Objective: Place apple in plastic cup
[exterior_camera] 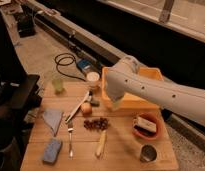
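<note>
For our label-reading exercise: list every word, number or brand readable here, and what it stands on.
No text can be read: none shows on the apple, the plastic cup or the yellow bin.
The gripper, hanging in front of the bin above the table, bears none either.

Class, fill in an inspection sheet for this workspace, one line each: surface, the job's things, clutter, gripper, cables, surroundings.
Surface: wooden table, crowded with items.
Job's things: apple lies on the table near its middle. The plastic cup stands upright at the far left corner as pictured, apart from the apple.
Clutter: white cup, yellow bin, grapes, fork, blue sponge, grey cloth, red bowl, metal cup.
Gripper: gripper is open, holds nothing, and hangs well above the table at the yellow bin's front edge, beside the apple.
Cables: black cable looped on the floor behind the table.
Surroundings: floor; long grey rail behind the table.
</note>
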Robot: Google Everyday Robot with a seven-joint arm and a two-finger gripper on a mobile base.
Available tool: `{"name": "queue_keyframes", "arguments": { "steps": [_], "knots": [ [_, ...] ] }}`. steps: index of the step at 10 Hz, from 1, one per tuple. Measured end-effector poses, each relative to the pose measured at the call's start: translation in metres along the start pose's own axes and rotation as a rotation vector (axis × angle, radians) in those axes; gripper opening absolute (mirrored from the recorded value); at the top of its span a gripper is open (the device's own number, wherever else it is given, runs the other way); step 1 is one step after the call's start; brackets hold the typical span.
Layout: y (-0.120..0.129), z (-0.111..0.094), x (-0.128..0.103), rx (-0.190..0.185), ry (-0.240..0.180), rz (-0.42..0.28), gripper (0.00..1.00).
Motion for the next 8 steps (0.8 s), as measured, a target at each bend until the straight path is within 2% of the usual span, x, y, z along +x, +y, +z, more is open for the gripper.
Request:
{"name": "queue_keyframes", "arguments": {
  "steps": [2,4,8],
  "knots": [
    [-0.014,0.017,-0.009,-0.009,-0.034,-0.029,0.70],
    [-0.032,0.038,-0.034,-0.015,-0.072,-0.075,0.70],
    [-0.054,0.074,-0.082,-0.022,-0.159,-0.159,0.70]
  ]
}}
